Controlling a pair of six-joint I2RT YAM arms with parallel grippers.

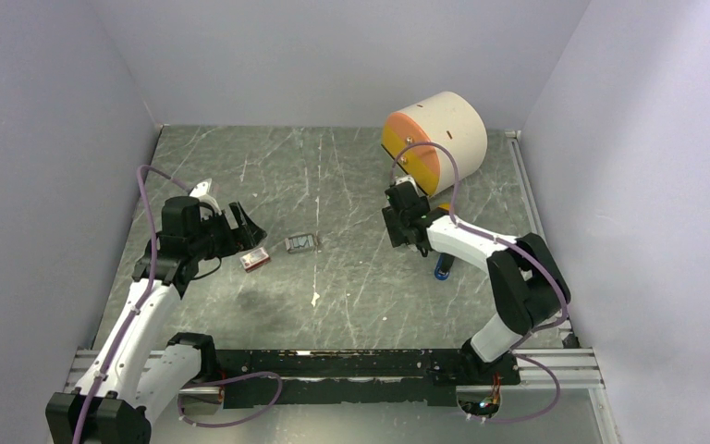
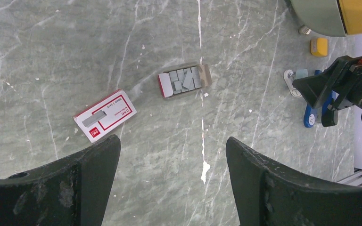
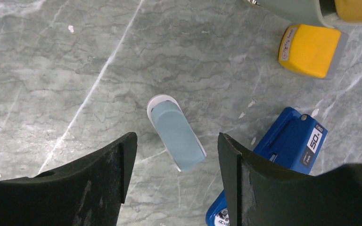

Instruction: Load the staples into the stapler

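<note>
The staples (image 2: 185,81) are grey strips lying loose in a small open tray at mid-table (image 1: 302,243). The bright-blue stapler (image 3: 290,139) lies on the table at the right, partly hidden behind my right finger; in the top view it is mostly under the right arm (image 1: 443,268). My right gripper (image 3: 176,139) hangs open above the table just left of the stapler, with nothing held. My left gripper (image 2: 172,146) is open and empty, raised above the table near the red-and-white box (image 2: 104,115).
A short pale-blue-and-white piece (image 3: 176,133) lies on the table below the right gripper's gap. A yellow block (image 3: 311,51) sits beyond the stapler. A large cream-and-orange drum (image 1: 434,139) lies at the back right. Walls enclose three sides.
</note>
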